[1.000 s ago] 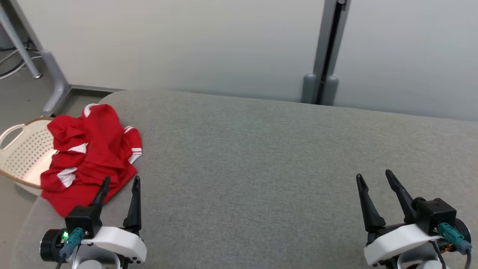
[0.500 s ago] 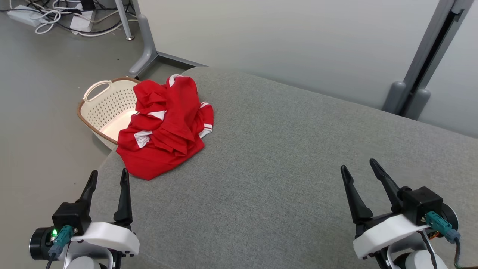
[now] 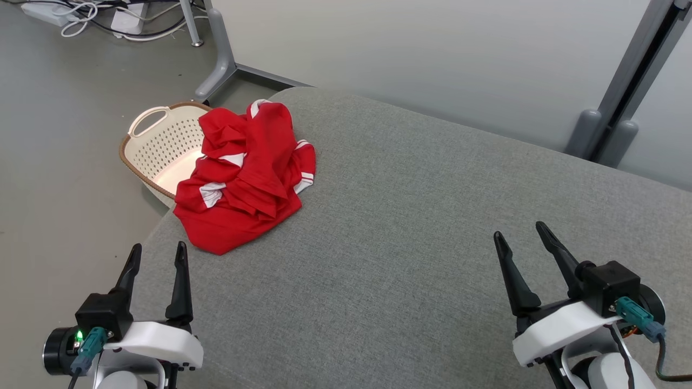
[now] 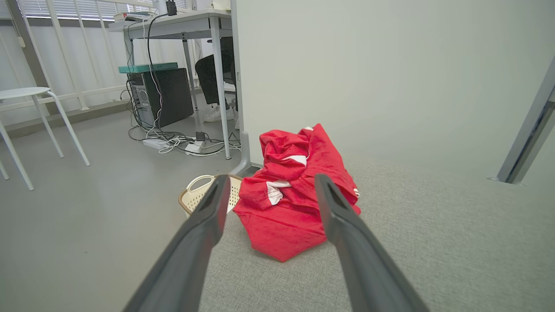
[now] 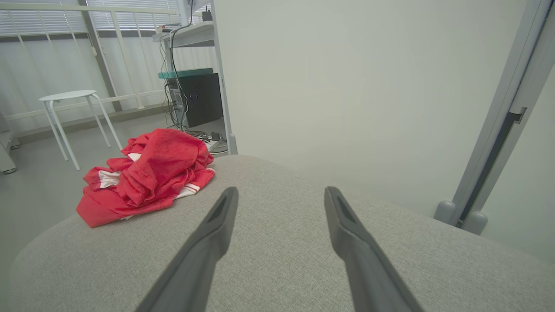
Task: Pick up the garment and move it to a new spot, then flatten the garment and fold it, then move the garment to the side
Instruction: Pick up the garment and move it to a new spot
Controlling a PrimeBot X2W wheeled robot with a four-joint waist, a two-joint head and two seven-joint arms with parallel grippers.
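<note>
Currently: red garment lies crumpled at the bench's 10 o'clock corner, one edge overhanging the basket. Left pincer spread, near the heap at its 7 o'clock, not touching. Right pincer spread, well apart at 4 o'clock. Pickup not begun. Best to reach with the left, low, pinching a thick fold rather than a loose hem. Basket on the floor: visible inside bare, the rest hidden under cloth.

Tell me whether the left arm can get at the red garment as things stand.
Probably yes: the open left claw points at the red garment, with bare grey surface between them and nothing blocking.
</note>
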